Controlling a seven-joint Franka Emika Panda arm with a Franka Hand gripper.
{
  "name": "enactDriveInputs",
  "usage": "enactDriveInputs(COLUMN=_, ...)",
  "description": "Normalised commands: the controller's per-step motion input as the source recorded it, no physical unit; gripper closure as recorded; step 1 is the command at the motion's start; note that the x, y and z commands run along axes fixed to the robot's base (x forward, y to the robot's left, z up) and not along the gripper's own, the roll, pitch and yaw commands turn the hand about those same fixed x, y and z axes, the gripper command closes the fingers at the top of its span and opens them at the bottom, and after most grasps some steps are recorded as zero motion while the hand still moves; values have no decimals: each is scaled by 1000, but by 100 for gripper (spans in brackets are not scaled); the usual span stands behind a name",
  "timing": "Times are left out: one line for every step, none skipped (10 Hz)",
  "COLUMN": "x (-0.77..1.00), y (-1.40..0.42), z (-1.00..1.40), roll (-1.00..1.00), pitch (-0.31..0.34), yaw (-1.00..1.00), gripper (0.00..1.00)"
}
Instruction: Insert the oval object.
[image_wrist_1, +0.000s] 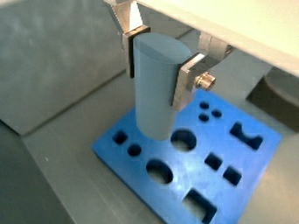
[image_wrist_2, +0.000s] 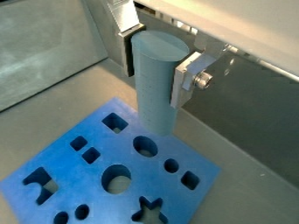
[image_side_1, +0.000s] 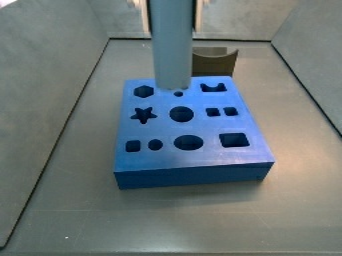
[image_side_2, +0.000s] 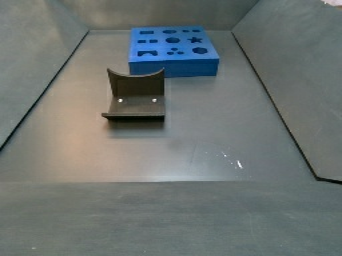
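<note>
My gripper (image_wrist_1: 160, 68) is shut on the oval object (image_wrist_1: 156, 105), a smooth pale grey upright peg clamped near its top between the two silver fingers. Both wrist views show this grip (image_wrist_2: 156, 68) on the peg (image_wrist_2: 158, 96). The peg hangs upright over the blue holed block (image_wrist_1: 263, 144), its lower end above the block's top near a round hole (image_wrist_1: 184, 138). In a side view the peg (image_side_1: 171, 45) stands over the back middle of the block (image_side_1: 187, 172). I cannot tell whether it touches. The gripper and peg are out of the other side view.
The fixture (image_side_2: 134, 95), a dark bracket with an arched top, stands on the grey floor in front of the block (image_side_2: 174, 66); it also shows behind the block (image_side_1: 214, 60). Grey walls enclose the floor. The block (image_wrist_2: 152, 171) has several differently shaped holes.
</note>
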Motion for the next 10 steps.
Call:
enactDriveInputs(x=569, y=-126, z=-371, roll=459, pitch=70, yaw=-49, gripper=100)
enactDriveInputs(x=509, y=-91, z=-297, roll=493, pitch=40, yaw=0, gripper=100)
enactDriveInputs(x=423, y=-186, z=-426, roll=426, pitch=0, yaw=80, gripper=100)
enactDriveInputs(x=300, y=-297, z=-914, roll=189, pitch=-19, yaw=0, gripper=100)
enactDriveInputs(x=303, y=-189, z=-986, roll=161, pitch=-11, yaw=0, gripper=100)
enactDriveInputs(x=69, y=-103, z=-774, roll=204, pitch=-20, yaw=0, gripper=100)
enactDriveInputs(x=20, y=-17, z=-643, roll=90, pitch=-1, yaw=0, gripper=100)
enactDriveInputs(x=0, y=-6, z=-614, roll=87, pitch=-9, yaw=-34, gripper=100)
enactDriveInputs(x=-54, y=-63, z=-477, roll=49, pitch=-34, yaw=-49, gripper=100)
enactDriveInputs(x=0, y=-77, z=-417, roll=17, pitch=0, yaw=-31, gripper=100)
